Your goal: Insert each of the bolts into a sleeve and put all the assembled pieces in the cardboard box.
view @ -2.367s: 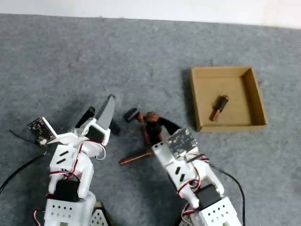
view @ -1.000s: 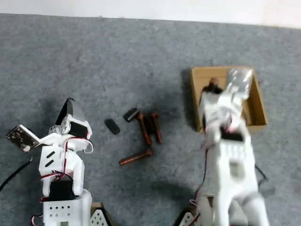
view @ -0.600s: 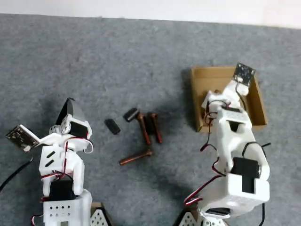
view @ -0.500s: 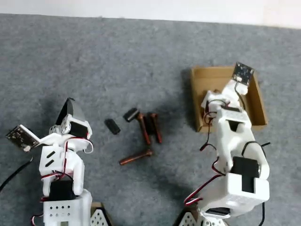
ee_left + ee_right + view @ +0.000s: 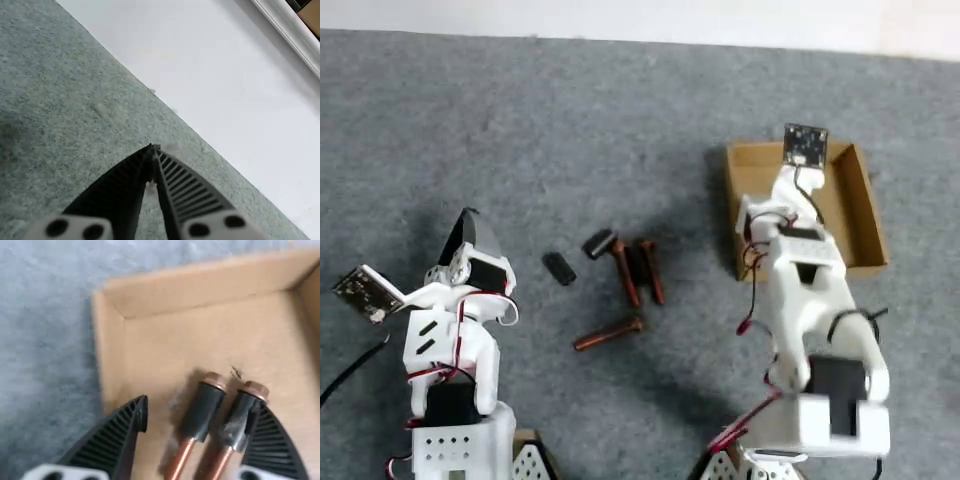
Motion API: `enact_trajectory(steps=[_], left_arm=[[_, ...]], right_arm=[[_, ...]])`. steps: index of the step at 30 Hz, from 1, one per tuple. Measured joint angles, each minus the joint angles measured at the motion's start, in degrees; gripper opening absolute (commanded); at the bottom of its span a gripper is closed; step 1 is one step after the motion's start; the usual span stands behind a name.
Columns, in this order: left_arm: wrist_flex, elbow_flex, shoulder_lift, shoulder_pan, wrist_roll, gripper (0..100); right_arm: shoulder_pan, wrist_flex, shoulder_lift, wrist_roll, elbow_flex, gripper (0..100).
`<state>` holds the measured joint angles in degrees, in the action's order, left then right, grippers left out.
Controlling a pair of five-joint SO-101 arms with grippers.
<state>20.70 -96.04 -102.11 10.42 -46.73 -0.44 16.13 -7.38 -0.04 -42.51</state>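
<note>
The cardboard box [image 5: 848, 215] sits at the right of the table, with the right arm [image 5: 802, 268] stretched over its left half. In the right wrist view, my right gripper [image 5: 201, 410] stands open inside the box [image 5: 200, 287]. Two assembled pieces, a left one [image 5: 202, 407] and a right one [image 5: 239, 412], lie side by side between its fingers. Three loose copper bolts [image 5: 625, 272] [image 5: 652, 271] [image 5: 608, 333] and three black sleeves [image 5: 558, 267] [image 5: 599, 243] lie mid-table. My left gripper [image 5: 468, 222] is shut and empty at the left; its tip [image 5: 152, 148] hangs above the carpet.
Grey carpet [image 5: 570, 120] covers the table, and a white strip [image 5: 640, 18] runs along its far edge. Open carpet lies between the loose parts and the box, and across the whole far side.
The right arm carried an assembled piece from the loose parts to the box; two now lie there. Its wrist has since swung slightly left. The left arm pulled back to the left.
</note>
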Motion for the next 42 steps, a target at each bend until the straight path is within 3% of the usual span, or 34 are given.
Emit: enact_trajectory(steps=[4, 11, 19, 28, 34, 42], left_arm=[[0.0, 0.0, 0.0, 0.0, 0.0, 1], [0.0, 0.0, 0.0, 0.0, 0.0, 1], [0.0, 0.0, 0.0, 1.5, 0.0, 1], [0.0, 0.0, 0.0, 1.7, 0.0, 1], [0.0, 0.0, 0.0, 1.7, 0.0, 1], [0.0, 0.0, 0.0, 1.7, 0.0, 1]], right_arm=[[-5.1, 0.4, -13.7, 0.0, -9.8, 28.1], [-21.4, 0.4, -35.0, 0.2, -24.9, 28.1], [-34.0, 0.4, -39.4, 0.2, -28.7, 28.1], [-40.5, 7.4, -13.7, -0.7, -7.6, 28.1], [-40.6, 7.9, 4.2, -15.3, 8.5, 28.1], [-42.0, 7.9, 13.4, -29.2, 14.6, 28.1]])
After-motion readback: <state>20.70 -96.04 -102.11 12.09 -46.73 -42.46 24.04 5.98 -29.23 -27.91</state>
